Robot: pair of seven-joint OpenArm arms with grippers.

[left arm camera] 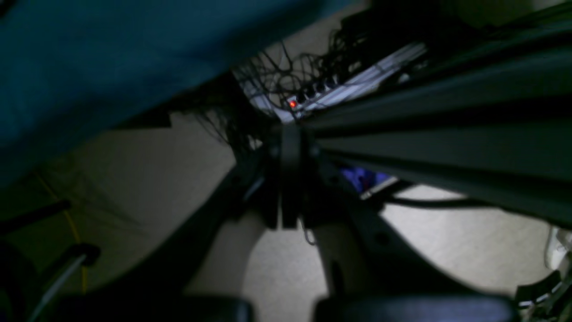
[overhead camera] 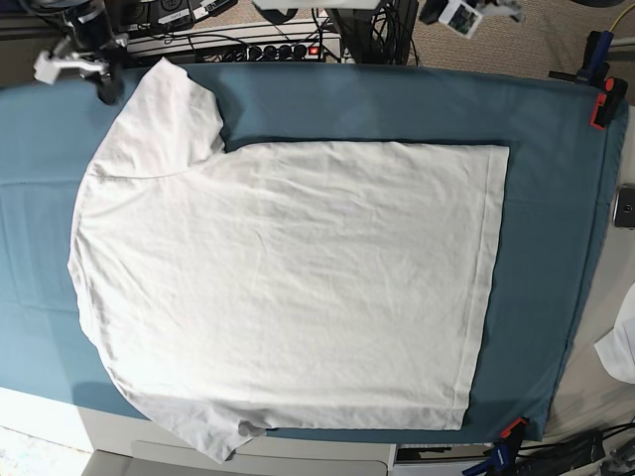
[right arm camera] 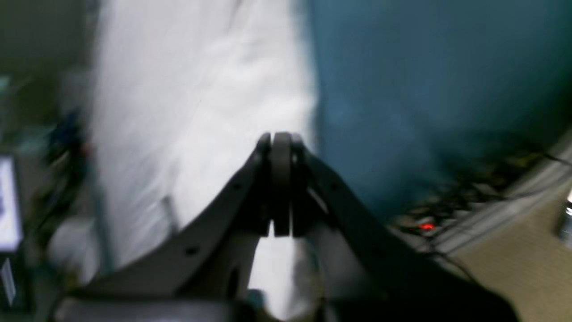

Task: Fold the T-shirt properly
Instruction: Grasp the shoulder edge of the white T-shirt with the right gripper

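Note:
The white T-shirt [overhead camera: 288,288] lies spread flat on the teal table cloth [overhead camera: 556,198], collar end to the left and hem to the right. One sleeve [overhead camera: 169,114] points to the far edge, the other to the near edge. My right gripper [overhead camera: 102,87] hovers at the far left by that sleeve. In the right wrist view it [right arm camera: 280,138] is shut with nothing visible between the fingers, above the T-shirt [right arm camera: 192,89] near its edge. My left gripper [left arm camera: 289,134] is shut and empty, off the table, facing the floor and cables.
A power strip with a red light [overhead camera: 288,50] and tangled cables lie beyond the far edge, also in the left wrist view [left arm camera: 292,104]. Orange clamps [overhead camera: 602,99] hold the cloth at the right. A small white cloth scrap [overhead camera: 620,347] is at the right edge.

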